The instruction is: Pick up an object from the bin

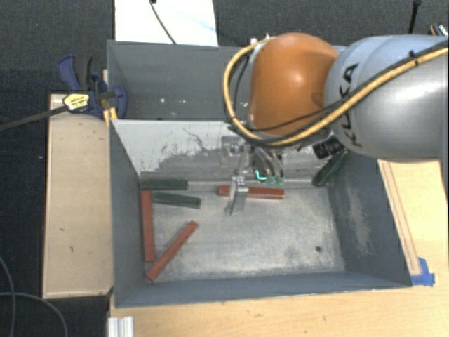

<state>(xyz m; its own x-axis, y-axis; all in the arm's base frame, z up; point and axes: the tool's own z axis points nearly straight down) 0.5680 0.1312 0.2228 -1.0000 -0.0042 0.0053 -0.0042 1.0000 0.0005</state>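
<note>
Where a red stick (271, 194) crosses the scuffed bin floor (280, 239), the claw (243, 190) hovers, grip unclear.

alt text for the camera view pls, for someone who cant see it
The arm's gripper hangs low over the middle of the grey bin, at the left end of a red-brown stick lying on the floor. Two dark green sticks and two more red-brown sticks lie at the left; another dark green stick leans by the right wall.
</note>
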